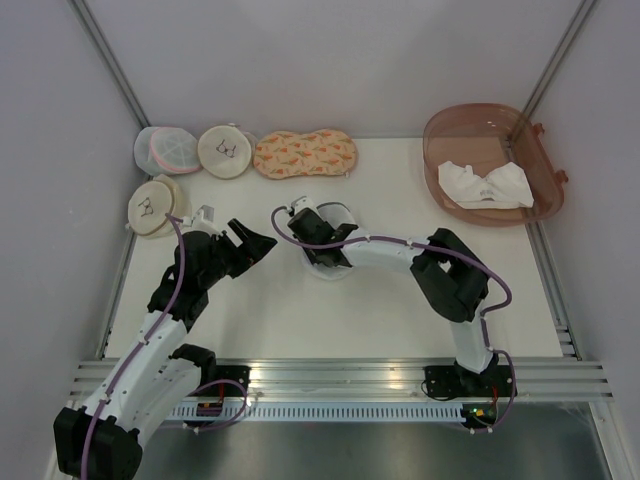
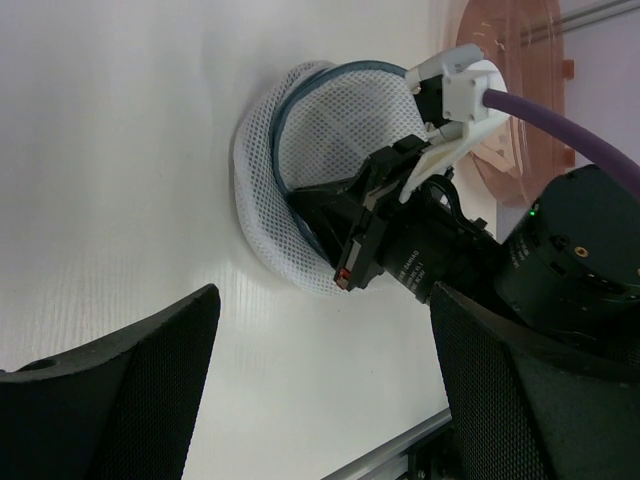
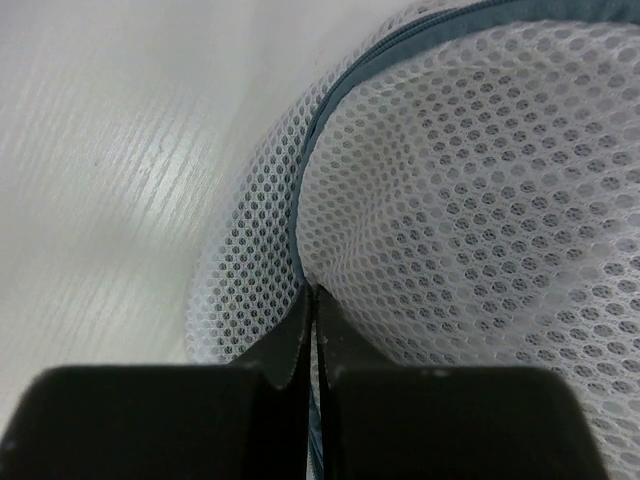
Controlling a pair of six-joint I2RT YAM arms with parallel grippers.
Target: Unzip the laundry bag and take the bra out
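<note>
The laundry bag [image 2: 330, 130] is a round white mesh pouch with a dark zipper rim, lying mid-table. In the top view only its edge [image 1: 328, 270] shows under the right gripper. My right gripper [image 3: 310, 300] is shut on the bag's zipper rim at its left edge, and the mesh [image 3: 480, 180] fills that view. It also shows in the top view [image 1: 322, 255] and the left wrist view [image 2: 315, 215]. My left gripper [image 1: 258, 240] is open and empty, left of the bag, with the bare table between its fingers [image 2: 322, 310]. The bra is hidden.
Two cream round pouches [image 1: 225, 150] [image 1: 153, 205], a white mesh pouch with pink trim [image 1: 165, 150] and a carrot-print pouch [image 1: 305, 155] lie at the back left. A brown translucent basket [image 1: 545, 160] holding a white cloth [image 1: 485, 185] stands at the back right.
</note>
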